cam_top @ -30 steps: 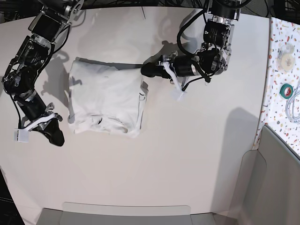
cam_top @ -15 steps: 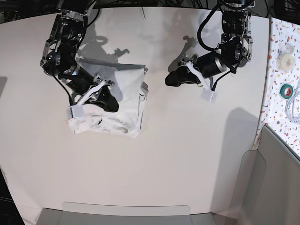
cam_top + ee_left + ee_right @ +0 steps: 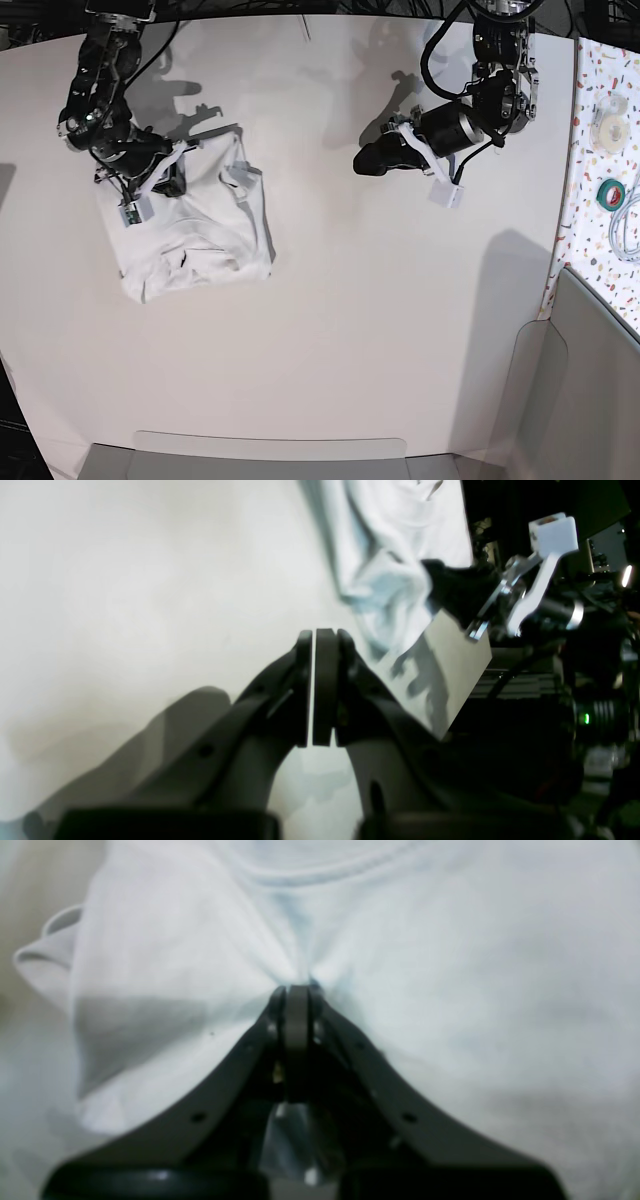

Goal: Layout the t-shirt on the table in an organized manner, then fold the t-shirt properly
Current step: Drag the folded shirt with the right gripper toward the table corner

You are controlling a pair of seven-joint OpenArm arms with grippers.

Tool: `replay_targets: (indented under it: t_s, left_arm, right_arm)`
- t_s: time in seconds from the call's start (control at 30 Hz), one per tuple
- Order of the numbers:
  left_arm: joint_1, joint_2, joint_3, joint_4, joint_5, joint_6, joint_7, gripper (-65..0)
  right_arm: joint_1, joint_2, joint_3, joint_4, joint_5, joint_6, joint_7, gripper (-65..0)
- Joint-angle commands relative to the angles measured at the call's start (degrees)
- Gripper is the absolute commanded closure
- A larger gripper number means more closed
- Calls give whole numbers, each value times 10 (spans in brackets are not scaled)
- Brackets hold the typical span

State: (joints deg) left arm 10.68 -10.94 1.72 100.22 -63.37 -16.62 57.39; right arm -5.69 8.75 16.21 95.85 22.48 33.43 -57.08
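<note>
The white t-shirt (image 3: 195, 235) lies folded into a rough, tilted rectangle on the left of the off-white table (image 3: 380, 300). My right gripper (image 3: 176, 183) is over its upper part, shut. In the right wrist view the closed jaws (image 3: 297, 990) are over the bunched t-shirt (image 3: 425, 965) just below a hem. My left gripper (image 3: 366, 162) is shut and empty over bare table, well to the right of the shirt. In the left wrist view it (image 3: 318, 635) is closed, with the t-shirt (image 3: 385, 545) and my right gripper (image 3: 450, 587) beyond.
A speckled strip (image 3: 590, 120) with tape rolls (image 3: 612, 192) runs along the right edge. A grey panel (image 3: 590, 380) stands at the lower right and a grey rim (image 3: 270, 455) along the front edge.
My right gripper swung in from the left, came down shut on the shirt and dragged it left, turning it. My left gripper drew back right from the shirt's edge and now holds still.
</note>
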Motion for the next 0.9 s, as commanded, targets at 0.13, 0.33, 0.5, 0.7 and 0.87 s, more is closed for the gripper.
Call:
replay_targets:
  t_s: [0.13,0.33,0.5,0.7,0.87]
  left_arm:
    - [-4,0,-2,10,-11,-6,-6,-9]
    - [10,1,-2,11,-11,-6,-7,-8]
    - [12,0,-2,11,-11,-6,-7,-8]
    - [12,1,2,11,-11,-6,-7,-8]
    - [12,1,3,11,-11,-6,-7,-8]
  right_arm:
    - [-5,68,33,-24,-35,-5,-25,0]
    - [-28,84,121,-36,-35,-4,-25,0]
    - [-74,79,202,-37,-30,-4,-25,0]
    - [-143,72,264,34,85,19,-27,0]
    - [-154,56,298,145,157,20,-27,0]
